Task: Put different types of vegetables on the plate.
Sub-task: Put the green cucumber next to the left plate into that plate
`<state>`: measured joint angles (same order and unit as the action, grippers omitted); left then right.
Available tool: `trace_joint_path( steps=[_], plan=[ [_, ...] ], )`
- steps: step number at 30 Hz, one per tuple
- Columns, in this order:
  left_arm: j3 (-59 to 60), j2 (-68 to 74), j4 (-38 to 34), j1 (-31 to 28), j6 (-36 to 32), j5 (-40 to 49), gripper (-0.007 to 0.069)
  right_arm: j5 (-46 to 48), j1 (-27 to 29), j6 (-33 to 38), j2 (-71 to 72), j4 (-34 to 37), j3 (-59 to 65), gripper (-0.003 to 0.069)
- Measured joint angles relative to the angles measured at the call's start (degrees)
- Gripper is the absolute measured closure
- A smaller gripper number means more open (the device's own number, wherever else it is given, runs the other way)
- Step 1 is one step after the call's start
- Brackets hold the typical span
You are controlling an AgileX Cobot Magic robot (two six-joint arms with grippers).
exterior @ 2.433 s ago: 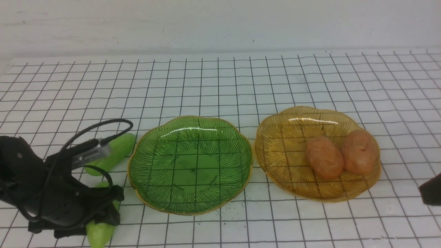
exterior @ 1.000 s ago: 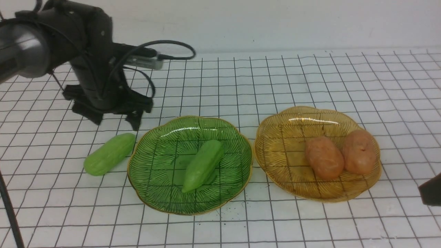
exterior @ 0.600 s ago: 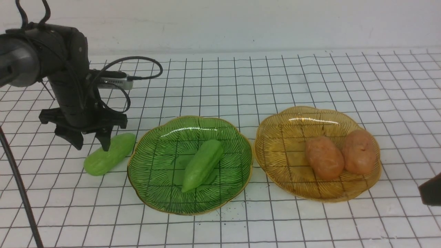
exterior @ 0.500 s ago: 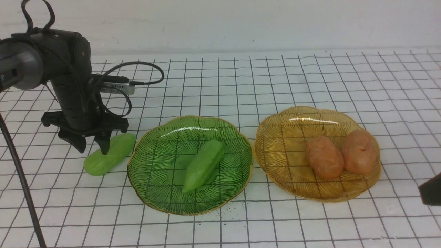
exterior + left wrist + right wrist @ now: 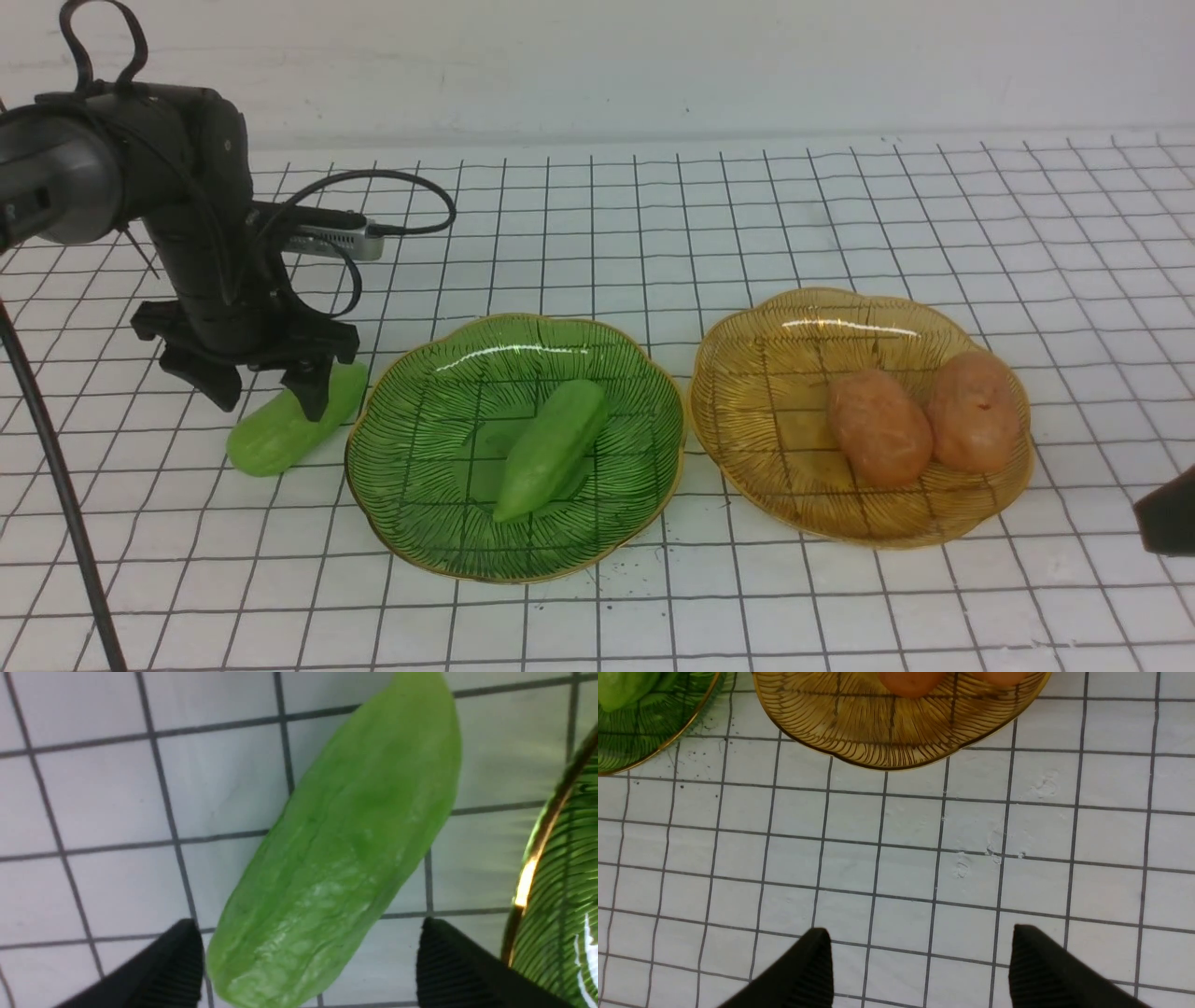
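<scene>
One light-green gourd (image 5: 280, 437) lies on the table just left of the green plate (image 5: 425, 495). My left gripper (image 5: 268, 399) hangs over its far end, open, a finger on each side. In the left wrist view the gourd (image 5: 345, 849) sits between the fingertips (image 5: 187, 933), not clamped, with a gap at the plate-side finger. A second gourd (image 5: 551, 448) lies in the green plate. Two orange-brown potatoes (image 5: 878, 427) (image 5: 974, 411) rest in the amber plate (image 5: 766, 401). My right gripper (image 5: 915, 947) is open over bare table, near the amber plate's front rim (image 5: 878, 742).
The green plate's gold rim (image 5: 537, 858) runs close beside the left gripper's plate-side finger. A black cable (image 5: 56, 523) hangs at the front left. Only a dark corner of the right arm (image 5: 1167, 513) shows at the right edge. The white wall stands behind the gridded table.
The left arm carried a gourd from the front left into the green plate, swung back left and came down. Its open fingers now straddle the gourd on the table. The right arm has not moved.
</scene>
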<state>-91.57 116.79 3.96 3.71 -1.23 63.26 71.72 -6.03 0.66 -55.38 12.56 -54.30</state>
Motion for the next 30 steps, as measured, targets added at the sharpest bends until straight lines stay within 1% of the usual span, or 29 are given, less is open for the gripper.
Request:
trace_joint_path(
  steps=[2, 6, 9, 10, 11, 13, 16, 19, 21, 23, 26, 30],
  plan=[
    [-0.1, 0.6, 0.0, 0.0, -0.3, -0.7, 0.0031, 0.0, 0.0, 0.0, 0.0, 0.0, 0.0, 0.0197],
    [-0.1, 2.3, 0.1, 0.0, -0.6, -0.8, 0.0032, 0.0, 0.0, -0.2, 0.0, 0.0, 0.0, 0.0197],
    [-0.1, 3.6, 0.6, 0.0, -0.6, -1.0, 0.0083, 0.0, 0.0, -0.2, 0.0, 0.0, 0.0, 0.0197],
    [-0.1, 4.0, 0.6, 0.0, -0.6, -1.0, 0.0121, 0.0, 0.0, -0.2, 0.0, 0.0, 0.0, 0.0197],
    [-0.1, 4.1, 0.7, -0.1, -0.6, -1.0, 0.0136, 0.0, 0.0, -0.2, 0.0, 0.0, 0.0, 0.0197],
    [-0.2, 4.3, 1.3, -0.1, -0.6, -0.9, 0.0214, 0.0, 0.0, -0.2, 0.0, 0.0, 0.0, 0.0197],
    [-0.5, 4.3, 2.0, -0.1, -0.6, -0.3, 0.021, 0.0, 0.0, -0.2, 0.0, 0.0, 0.0, 0.0197],
    [-2.3, 2.8, 2.9, -0.1, 0.3, 3.6, 0.0209, 0.0, 0.0, -0.2, 0.0, 0.0, 0.0, 0.0197],
    [-3.0, 1.4, 2.0, -0.1, 1.2, 4.9, 0.0209, 0.0, 0.0, -0.2, 0.0, 0.0, 0.0, 0.0197],
    [-3.8, -1.6, -1.9, 0.5, 2.4, 5.8, 0.0209, 0.0, 0.0, -0.2, 0.0, 0.0, 0.0, 0.0197],
    [-4.3, -3.3, -10.2, 3.5, 2.1, 5.8, 0.0209, 0.0, 0.0, -0.2, 0.0, -0.1, 0.0, 0.0197],
    [-4.3, -2.2, -13.2, 7.9, 2.0, 4.6, 0.0209, 0.0, 0.0, -0.2, 0.0, -0.1, 0.0, 0.0197]
  ],
)
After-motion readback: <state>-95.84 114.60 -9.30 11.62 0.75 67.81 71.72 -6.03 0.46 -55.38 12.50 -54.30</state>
